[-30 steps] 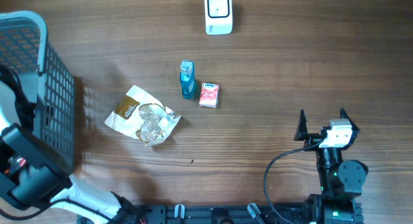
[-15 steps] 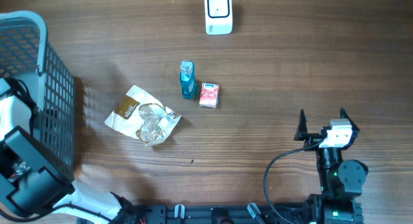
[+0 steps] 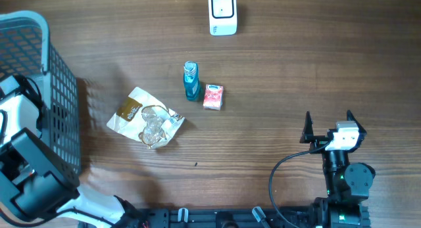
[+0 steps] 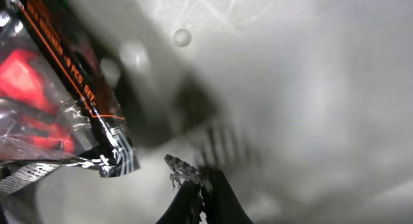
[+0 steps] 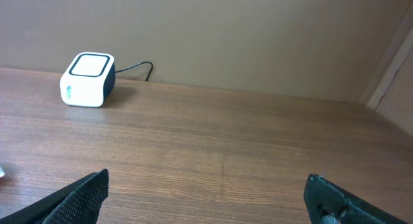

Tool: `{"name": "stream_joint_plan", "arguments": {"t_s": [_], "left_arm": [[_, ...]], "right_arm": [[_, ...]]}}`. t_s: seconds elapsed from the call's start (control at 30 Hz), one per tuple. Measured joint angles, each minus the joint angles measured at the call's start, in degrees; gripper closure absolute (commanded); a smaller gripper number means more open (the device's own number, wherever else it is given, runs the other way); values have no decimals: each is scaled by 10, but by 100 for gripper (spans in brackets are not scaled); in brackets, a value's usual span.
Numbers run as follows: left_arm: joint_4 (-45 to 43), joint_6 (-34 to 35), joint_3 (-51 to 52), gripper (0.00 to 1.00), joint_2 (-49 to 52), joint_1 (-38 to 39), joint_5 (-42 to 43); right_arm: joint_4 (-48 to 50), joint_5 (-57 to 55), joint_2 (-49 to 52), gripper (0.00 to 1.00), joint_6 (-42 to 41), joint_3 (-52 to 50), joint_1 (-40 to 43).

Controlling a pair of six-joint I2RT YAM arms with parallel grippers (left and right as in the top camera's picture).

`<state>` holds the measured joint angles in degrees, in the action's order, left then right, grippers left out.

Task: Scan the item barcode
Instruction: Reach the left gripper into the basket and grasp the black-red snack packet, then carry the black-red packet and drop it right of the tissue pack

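Noted a glossy film packet, crinkled, printed red and black with an orange-edged strip of lettering, lying inside the grey basket at the table's left edge. Saw that strip slanting from the wrist view's top left down toward centre; could not tell the full long axis, outline cropped. Found the left gripper pinched fully closed just beside the packet's lower corner, any hold on it unclear. Found the right gripper spread wide and empty near the near right corner.

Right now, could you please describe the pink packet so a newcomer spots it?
From the white scanner at the table's far edge, come toward the middle. The packet lies beside a blue bottle, on its right; it alone is pink and squarish.
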<state>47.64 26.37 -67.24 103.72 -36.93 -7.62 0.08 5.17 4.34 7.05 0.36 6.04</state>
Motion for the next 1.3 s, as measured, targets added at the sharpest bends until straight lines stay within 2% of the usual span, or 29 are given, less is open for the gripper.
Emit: {"name": "stream_joint_plan", "arguments": {"t_s": [0.03,0.23,0.37,0.47,0.7,0.8,0.83,0.97,1.0,1.07,1.2,1.3], "left_arm": [[2,-3,0,44,-15,3,0],[25,-9,-1,28,-134,5,-41],[38,-1,11,23,-116,-4,-115],[27,19,34,23,-80,-45,-155],[-16,29,38,23,-48,-81,-165],[-47,31,45,28,-32,-82,-134],[-51,31,48,35,-32,-82,-116],[-51,33,52,72,-29,-82,-79],[-49,32,52,86,-29,-82,-75],[-49,36,50,96,-36,-82,-75],[-40,35,38,96,-52,-82,-64],[-38,35,30,96,-81,-82,11]], "right_arm": [[0,0,0,0,0,0,0],[0,0,0,0,0,0,0],[0,0,0,0,0,0,0],[0,0,0,0,0,0,0],[0,0,0,0,0,0,0],[0,0,0,0,0,0,0],[0,0,0,0,0,0,0],[0,0,0,0,0,0,0],[0,0,0,0,0,0,0],[0,0,0,0,0,0,0],[0,0,0,0,0,0,0],[0,0,0,0,0,0,0]]}}
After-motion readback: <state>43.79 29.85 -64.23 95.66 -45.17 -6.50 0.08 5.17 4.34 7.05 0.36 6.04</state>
